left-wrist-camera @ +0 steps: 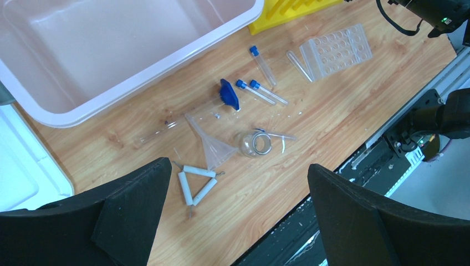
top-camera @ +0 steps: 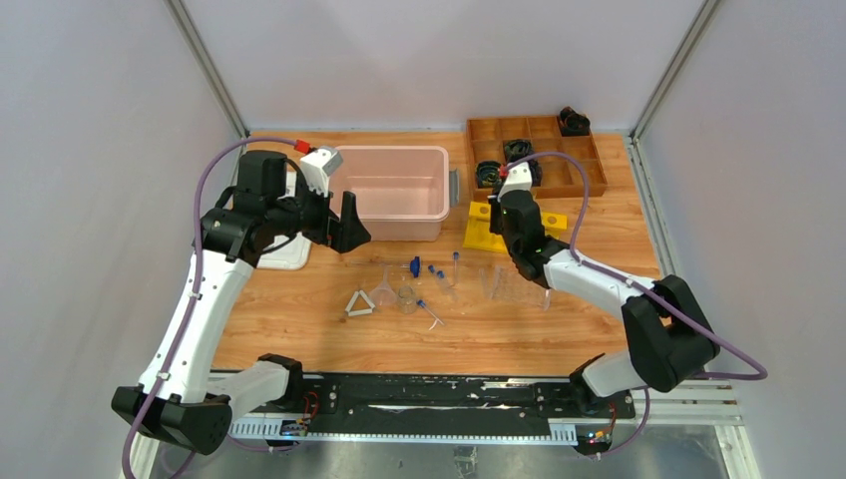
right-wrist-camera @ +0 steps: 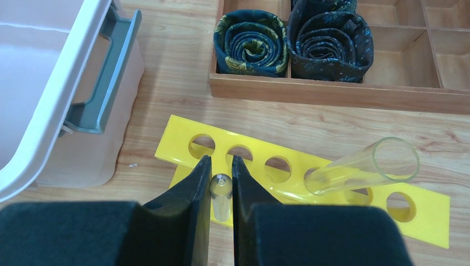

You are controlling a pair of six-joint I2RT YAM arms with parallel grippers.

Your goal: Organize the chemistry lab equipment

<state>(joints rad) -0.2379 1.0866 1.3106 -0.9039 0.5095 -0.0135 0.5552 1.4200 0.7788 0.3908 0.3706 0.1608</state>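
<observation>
Clear tube (right-wrist-camera: 221, 191) pinched in the right gripper (right-wrist-camera: 221, 166) — tip just over the yellow rack (right-wrist-camera: 177, 145). The left gripper (left-wrist-camera: 238, 169) gapes wide above the funnel (left-wrist-camera: 213, 147), jar (left-wrist-camera: 256, 143) and triangle (left-wrist-camera: 195, 183) — touching none.

Three blue-capped tubes (left-wrist-camera: 262, 65) are laid flat on the wood beside a clear rack (left-wrist-camera: 337, 51) with rows of holes. A funnel (left-wrist-camera: 213, 147) is laid on its side between a white triangle (left-wrist-camera: 195, 182) and an upright jar (left-wrist-camera: 256, 143). One bare tube (right-wrist-camera: 220, 191) is held pinched.
</observation>
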